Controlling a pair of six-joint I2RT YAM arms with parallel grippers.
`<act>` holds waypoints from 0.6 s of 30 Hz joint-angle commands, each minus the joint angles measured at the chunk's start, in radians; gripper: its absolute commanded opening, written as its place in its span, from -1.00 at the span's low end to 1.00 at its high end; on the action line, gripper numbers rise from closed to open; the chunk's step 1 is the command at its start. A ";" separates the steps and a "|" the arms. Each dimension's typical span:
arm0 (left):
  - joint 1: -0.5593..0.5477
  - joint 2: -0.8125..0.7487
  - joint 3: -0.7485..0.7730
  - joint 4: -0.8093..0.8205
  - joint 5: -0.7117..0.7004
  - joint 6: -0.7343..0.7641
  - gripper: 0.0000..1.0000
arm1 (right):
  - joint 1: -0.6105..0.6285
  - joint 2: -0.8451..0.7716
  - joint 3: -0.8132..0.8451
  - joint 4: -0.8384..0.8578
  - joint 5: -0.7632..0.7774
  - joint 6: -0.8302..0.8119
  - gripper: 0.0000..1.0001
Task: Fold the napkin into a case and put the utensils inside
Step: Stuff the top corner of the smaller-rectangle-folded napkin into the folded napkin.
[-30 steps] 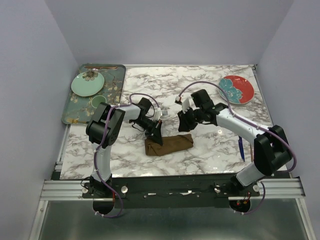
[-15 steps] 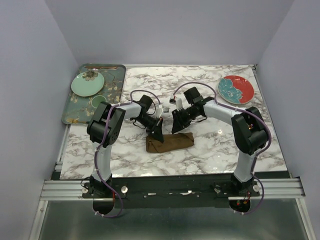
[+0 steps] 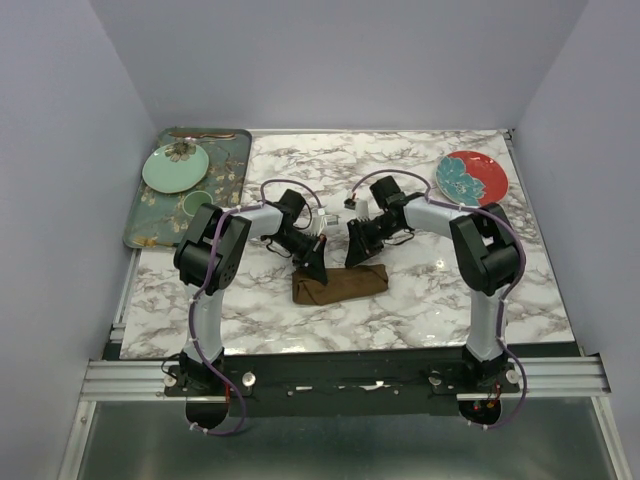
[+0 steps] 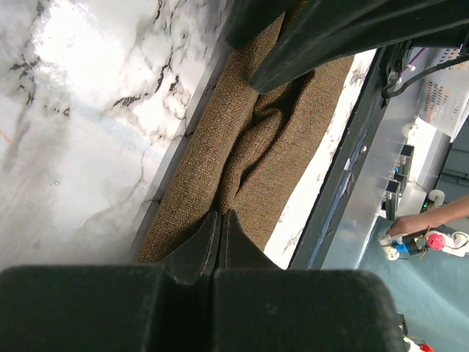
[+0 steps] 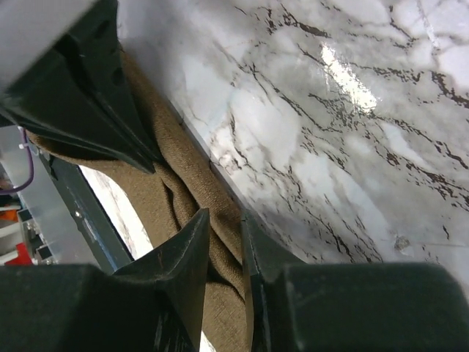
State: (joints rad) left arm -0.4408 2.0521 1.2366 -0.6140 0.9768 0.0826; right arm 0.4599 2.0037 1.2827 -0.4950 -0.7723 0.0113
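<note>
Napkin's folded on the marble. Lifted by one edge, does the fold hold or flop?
Probably flops: the napkin creases into soft ridges where the left gripper pinches it, so little stiffness. Likely light, being thin cloth. Its coarse matte weave should resist slipping in a grip, but pushing it across the glossy table would likely bunch it.

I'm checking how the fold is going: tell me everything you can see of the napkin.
The napkin is brown, coarse-woven matte cloth, bunched into a narrow wrinkled strip lying on the marble table. The left hand pinches its left end, with creases running to the tips. The right hand reaches for a fold at its far edge.
</note>
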 commanded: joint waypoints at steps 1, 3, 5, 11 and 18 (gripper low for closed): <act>-0.007 -0.007 0.004 0.036 -0.035 0.026 -1.00 | 0.002 0.049 0.026 -0.031 -0.030 -0.002 -0.37; -0.012 -0.013 0.006 0.036 -0.033 0.031 -1.00 | 0.002 0.058 0.030 -0.031 -0.036 -0.002 -0.37; -0.015 -0.024 0.009 0.034 -0.032 0.031 -1.00 | 0.002 0.067 0.036 -0.033 -0.038 -0.004 -0.37; -0.036 -0.066 0.020 0.045 -0.018 0.016 -1.00 | 0.002 0.078 0.047 -0.050 -0.047 -0.059 -0.45; -0.036 -0.083 0.037 0.072 -0.009 -0.027 -1.00 | 0.003 0.072 0.033 -0.051 -0.035 -0.109 -0.70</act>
State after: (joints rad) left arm -0.4736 2.0106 1.2373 -0.5774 0.9718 0.0742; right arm 0.4595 2.0609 1.3102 -0.5232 -0.8013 -0.0460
